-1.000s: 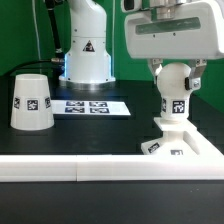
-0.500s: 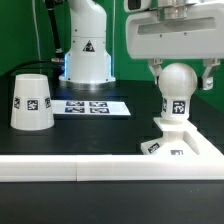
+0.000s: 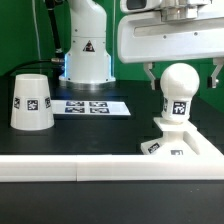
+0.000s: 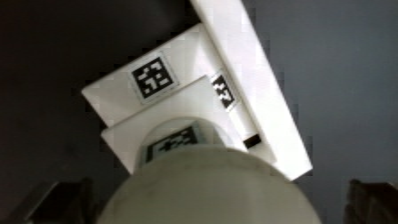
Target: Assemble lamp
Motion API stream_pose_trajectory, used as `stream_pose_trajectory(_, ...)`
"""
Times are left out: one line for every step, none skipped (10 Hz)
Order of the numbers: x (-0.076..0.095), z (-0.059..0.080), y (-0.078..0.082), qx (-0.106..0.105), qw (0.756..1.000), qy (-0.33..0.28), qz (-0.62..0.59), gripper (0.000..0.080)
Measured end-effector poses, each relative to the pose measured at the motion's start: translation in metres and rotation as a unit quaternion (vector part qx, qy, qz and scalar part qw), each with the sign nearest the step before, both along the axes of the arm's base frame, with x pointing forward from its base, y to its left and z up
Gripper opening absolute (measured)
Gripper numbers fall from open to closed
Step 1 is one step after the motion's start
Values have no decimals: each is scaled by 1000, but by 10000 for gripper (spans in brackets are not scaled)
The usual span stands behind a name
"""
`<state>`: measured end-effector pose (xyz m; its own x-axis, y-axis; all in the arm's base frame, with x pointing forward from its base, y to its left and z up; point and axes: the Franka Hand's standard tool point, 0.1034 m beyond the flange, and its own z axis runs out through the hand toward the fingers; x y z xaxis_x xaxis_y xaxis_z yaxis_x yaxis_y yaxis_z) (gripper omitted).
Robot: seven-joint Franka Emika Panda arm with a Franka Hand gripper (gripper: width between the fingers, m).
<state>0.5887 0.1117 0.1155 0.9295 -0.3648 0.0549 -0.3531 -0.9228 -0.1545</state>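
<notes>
Bulb (image 3: 180, 86), base (image 3: 190, 146), shade (image 3: 34, 110): smooth matt white plastic; table (image 3: 110, 136) matt black, perhaps cloth.

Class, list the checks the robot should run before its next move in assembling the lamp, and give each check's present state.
1. End effector open, fingers apart from the white ball-topped plastic bulb: ok.
2. Bulb standing upright on the white flat square stepped base: ok.
3. Bulb fully seated in the base: cannot tell.
4. Fingers raised above the ball for a sideways move: not ok, they flank it.
5. White tapered cup-shaped shade in view, wide end down, at the exterior view's left: ok.
</notes>
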Motion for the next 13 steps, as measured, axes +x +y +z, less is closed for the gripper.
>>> stream_pose_trajectory(0, 0, 0, -3, 1000, -4, 31, 699)
stream_pose_trajectory(-1, 0, 1, -7, 998, -7, 56, 699)
stream_pose_trajectory(-1, 0, 0, -12, 995, -12, 100, 699)
stream_pose_trajectory(-1, 0, 0, -15, 991, -16, 134, 699)
stream_pose_trajectory(-1, -1, -1, -20, 985, -21, 172, 699)
stream_pose_trajectory(2, 0, -4, -32, 970, -33, 238, 699)
stream_pose_trajectory(5, 1, -9, -52, 943, -50, 325, 699)
stream_pose_trajectory(7, 1, -12, -64, 921, -56, 380, 699)
stream_pose_trajectory(8, 2, -12, -72, 904, -59, 417, 699)
stream_pose_trajectory(8, 2, -12, -78, 891, -61, 443, 699)
stream_pose_trajectory(8, 2, -11, -86, 870, -62, 482, 699)
stream_pose_trajectory(7, 2, -9, -91, 854, -62, 509, 699)
stream_pose_trajectory(5, 0, -9, -92, 843, -59, 527, 699)
